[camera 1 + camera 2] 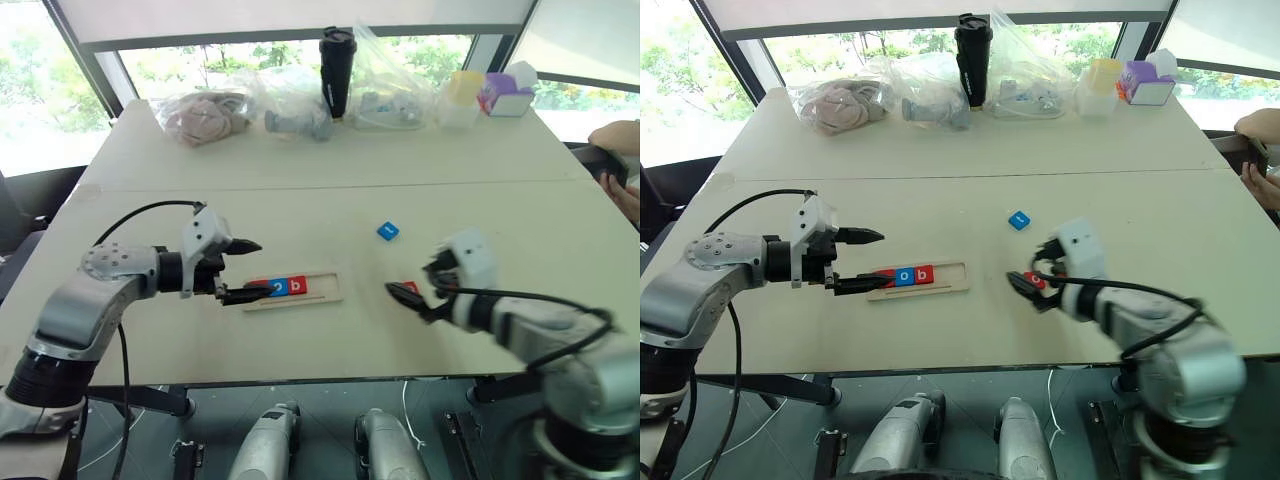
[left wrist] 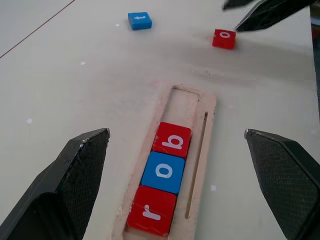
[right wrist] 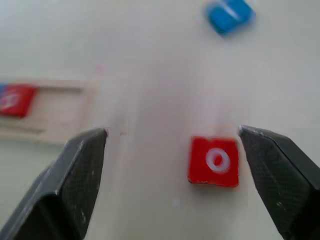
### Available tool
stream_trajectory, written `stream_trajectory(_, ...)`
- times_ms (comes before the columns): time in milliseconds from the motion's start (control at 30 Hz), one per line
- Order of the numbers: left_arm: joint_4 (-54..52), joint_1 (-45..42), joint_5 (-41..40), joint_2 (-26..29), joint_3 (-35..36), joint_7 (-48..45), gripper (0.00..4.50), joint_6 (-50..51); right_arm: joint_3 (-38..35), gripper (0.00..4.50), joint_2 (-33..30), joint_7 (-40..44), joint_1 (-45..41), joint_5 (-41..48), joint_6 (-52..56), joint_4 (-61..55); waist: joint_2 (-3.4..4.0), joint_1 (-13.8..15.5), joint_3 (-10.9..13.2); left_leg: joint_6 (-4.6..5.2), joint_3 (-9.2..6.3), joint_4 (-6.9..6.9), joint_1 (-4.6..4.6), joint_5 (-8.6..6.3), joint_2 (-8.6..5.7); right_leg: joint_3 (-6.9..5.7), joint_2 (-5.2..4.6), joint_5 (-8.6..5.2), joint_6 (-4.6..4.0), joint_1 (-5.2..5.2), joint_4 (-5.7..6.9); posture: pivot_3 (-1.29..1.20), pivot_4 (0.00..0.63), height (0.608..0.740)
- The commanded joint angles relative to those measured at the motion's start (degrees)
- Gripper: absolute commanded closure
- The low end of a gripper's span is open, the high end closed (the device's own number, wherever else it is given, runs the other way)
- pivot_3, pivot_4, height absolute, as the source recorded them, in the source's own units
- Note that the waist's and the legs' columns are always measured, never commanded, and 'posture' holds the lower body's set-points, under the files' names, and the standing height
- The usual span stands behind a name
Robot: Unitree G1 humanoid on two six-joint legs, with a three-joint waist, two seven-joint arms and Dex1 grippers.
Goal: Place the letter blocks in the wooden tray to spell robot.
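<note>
The wooden tray (image 2: 207,107) lies flat on the pale table (image 1: 330,130), near the front edge and a little toward the robot's left. Three letter blocks sit in it side by side, touching: a red r (image 2: 151,214) at the tray's left end, a blue o (image 2: 163,172) next to it, and a red b (image 2: 172,140) after that. The rest of the tray, toward its right end, is bare wood, and a thin slot runs along the side of the row.

Two blocks lie loose on the table to the right of the tray. A red o (image 3: 213,161) rests flat, letter up, near the tray's right end and well apart from it. A blue block (image 1: 387,231) sits farther back on the table, turned at an angle; its letter is too small to read.

The left gripper (image 1: 247,269) hangs at the tray's left end with its fingers spread wide, holding nothing; in the left wrist view the two fingers stand on either side of the filled row. The right gripper (image 1: 1032,284) is just above the red o, also spread wide and empty; in the right wrist view the block lies on the table between its fingers, closer to one of them, touching neither.

Along the far side of the table stand clear plastic bags (image 1: 205,115) of objects, a black tumbler (image 1: 337,72), a yellowish container (image 1: 461,95) and a purple and white box (image 1: 507,95). A person's hand (image 1: 618,165) shows at the right edge.
</note>
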Motion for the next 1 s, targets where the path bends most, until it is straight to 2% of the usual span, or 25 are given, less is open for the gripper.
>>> stream_trajectory(33, -0.2, -1.0, 0.4, 0.5, -0.2, -1.7, 0.0, -1.9, 3.9, 0.06, -12.6, 18.3, 5.3, -1.5, -22.8, 9.3, -0.07, -0.1, 0.0, 0.02, -0.01, -0.03, 0.01, -0.01, 0.02, -0.04, 0.01, 0.0, 0.0, 0.04, -0.07, 0.0, 0.15, 0.74)
stream_trajectory(100, -0.2, -1.2, 0.8, 0.6, -0.2, -2.3, 0.0, -2.2, 8.0, 0.06, -19.2, 25.1, 6.7, -5.3, -34.4, 17.1, -0.07, -0.2, 0.0, 0.05, 0.02, -0.02, 0.02, -0.01, 0.04, -0.08, 0.0, 0.01, 0.0, 0.1, -0.17, 0.0, 0.15, 0.74)
stream_trajectory(200, -0.2, -1.3, 0.9, 0.7, 0.0, -2.6, 0.0, -2.2, 10.8, 0.06, -21.8, 29.3, 5.8, -7.0, -43.8, 23.3, -0.08, -0.3, 0.0, 0.08, 0.1, 0.0, 0.0, -0.01, 0.04, -0.02, -0.04, 0.03, 0.01, 0.08, -0.19, 0.0, 0.15, 0.74)
stream_trajectory(367, -4.0, 1.4, -0.2, 1.3, 2.1, -1.4, 0.0, -0.6, 20.4, 0.06, -20.0, 37.0, -4.2, -13.8, -61.1, 41.6, -0.09, -0.3, 0.0, 0.08, 0.07, 0.08, 0.01, -0.01, 0.05, -0.02, -0.03, 0.06, 0.02, 0.1, -0.17, 0.0, 0.15, 0.74)
stream_trajectory(700, -10.0, 6.1, -2.2, 1.4, 5.2, 2.5, 0.0, 2.6, 28.3, 0.06, -15.6, 45.3, -15.0, -19.7, -75.4, 61.8, -0.1, 0.1, 0.0, 0.08, 0.02, 0.09, -0.04, -0.01, -0.02, -0.01, -0.02, 0.17, 0.22, 0.09, -0.19, 0.0, 0.15, 0.74)
stream_trajectory(800, -10.8, 6.5, -2.6, 1.6, 5.6, 3.3, 0.0, 3.2, 29.0, 0.85, -14.4, 46.5, -17.8, -21.0, -78.4, 67.0, -0.1, 0.0, 0.0, 0.07, 0.01, 0.11, 0.02, -0.01, -0.01, -0.01, 0.0, 0.17, 0.19, 0.14, -0.18, 0.0, 0.15, 0.74)
stream_trajectory(867, -11.4, 6.6, -2.9, 1.7, 5.8, 3.7, 0.0, 3.7, 28.8, 1.77, -13.9, 47.8, -19.3, -20.8, -78.7, 69.1, -0.1, -0.1, 0.0, 0.06, 0.01, 0.12, 0.05, -0.01, 0.0, -0.01, 0.01, 0.17, 0.13, 0.16, -0.15, 0.0, 0.15, 0.74)
stream_trajectory(933, -11.7, 6.9, -3.1, 2.0, 6.0, 4.1, 0.0, 3.9, 28.7, 2.9, -13.7, 48.9, -19.8, -20.4, -78.8, 69.9, -0.1, 0.0, 0.0, 0.06, 0.01, 0.15, 0.06, 0.0, 0.0, 0.0, 0.01, 0.17, 0.13, 0.16, -0.1, 0.0, 0.15, 0.74)
stream_trajectory(967, -11.9, 7.0, -3.2, 2.1, 6.1, 4.2, 0.0, 4.0, 28.7, 3.25, -13.6, 49.2, -19.7, -20.4, -78.7, 69.8, -0.1, 0.0, 0.0, 0.06, 0.01, 0.15, 0.06, 0.0, 0.0, 0.0, 0.01, 0.17, 0.14, 0.15, -0.09, 0.0, 0.15, 0.74)
stream_trajectory(1000, -12.0, 7.1, -3.3, 2.1, 6.2, 4.3, 0.0, 4.1, 28.7, 3.35, -13.6, 49.3, -19.6, -20.5, -78.7, 69.7, -0.1, 0.0, 0.0, 0.06, 0.01, 0.15, 0.06, 0.0, 0.0, 0.01, 0.01, 0.2, 0.19, 0.15, -0.08, 0.0, 0.15, 0.74)
